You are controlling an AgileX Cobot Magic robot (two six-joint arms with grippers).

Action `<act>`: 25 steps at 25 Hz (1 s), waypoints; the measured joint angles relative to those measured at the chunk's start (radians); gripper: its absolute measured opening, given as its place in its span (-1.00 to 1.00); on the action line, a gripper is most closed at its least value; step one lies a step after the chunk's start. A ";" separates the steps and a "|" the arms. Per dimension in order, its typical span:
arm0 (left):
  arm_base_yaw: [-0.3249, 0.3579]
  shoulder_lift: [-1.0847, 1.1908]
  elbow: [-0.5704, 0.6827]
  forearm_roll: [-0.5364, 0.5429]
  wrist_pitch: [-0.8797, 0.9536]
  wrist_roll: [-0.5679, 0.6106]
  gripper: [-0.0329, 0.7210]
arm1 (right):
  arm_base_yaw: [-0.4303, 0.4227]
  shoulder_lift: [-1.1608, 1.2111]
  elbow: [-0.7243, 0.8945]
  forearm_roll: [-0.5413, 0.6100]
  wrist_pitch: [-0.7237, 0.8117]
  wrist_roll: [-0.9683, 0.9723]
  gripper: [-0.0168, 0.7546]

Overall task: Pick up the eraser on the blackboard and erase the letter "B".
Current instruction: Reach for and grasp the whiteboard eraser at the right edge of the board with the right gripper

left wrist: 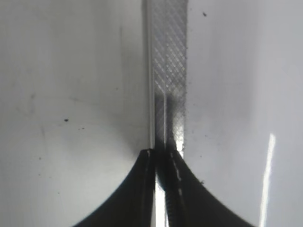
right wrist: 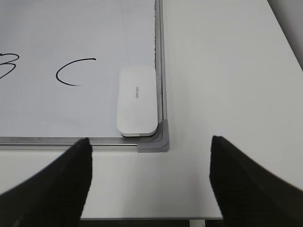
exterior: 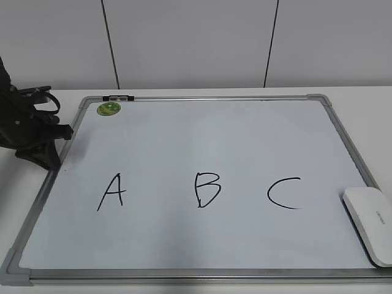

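Observation:
The blackboard (exterior: pixel 202 138) is a white board with a grey frame and lies flat on the table, with black letters "A" (exterior: pixel 112 192), "B" (exterior: pixel 207 189) and "C" (exterior: pixel 285 193). The white eraser (exterior: pixel 369 223) lies on the board's near right corner. It also shows in the right wrist view (right wrist: pixel 137 101), next to "C" (right wrist: pixel 71 73), with part of "B" (right wrist: pixel 7 66) at the left edge. My right gripper (right wrist: pixel 150 140) is open and empty, over the table just in front of that corner. My left gripper (exterior: pixel 61 131) is shut (left wrist: pixel 163 153) over the board's left frame (left wrist: pixel 168 71).
A small round green magnet (exterior: pixel 109 109) sits at the board's far left corner, next to a black clip (exterior: pixel 117 98) on the top frame. The grey plastic corner piece (right wrist: pixel 154 144) lies just in front of the eraser. White table (right wrist: pixel 227 71) lies to the right of the board.

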 joint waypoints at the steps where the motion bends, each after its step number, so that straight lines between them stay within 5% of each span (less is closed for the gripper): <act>1: 0.000 0.000 0.000 0.000 0.002 0.000 -0.82 | 0.000 0.000 -0.002 0.000 0.000 0.000 0.53; 10: 0.000 0.000 0.000 0.000 0.002 0.000 -0.82 | 0.000 0.052 -0.040 0.044 -0.159 0.000 0.53; 25: 0.000 0.000 0.000 0.000 0.004 0.000 -0.82 | 0.000 0.792 -0.040 0.133 -0.283 -0.132 0.79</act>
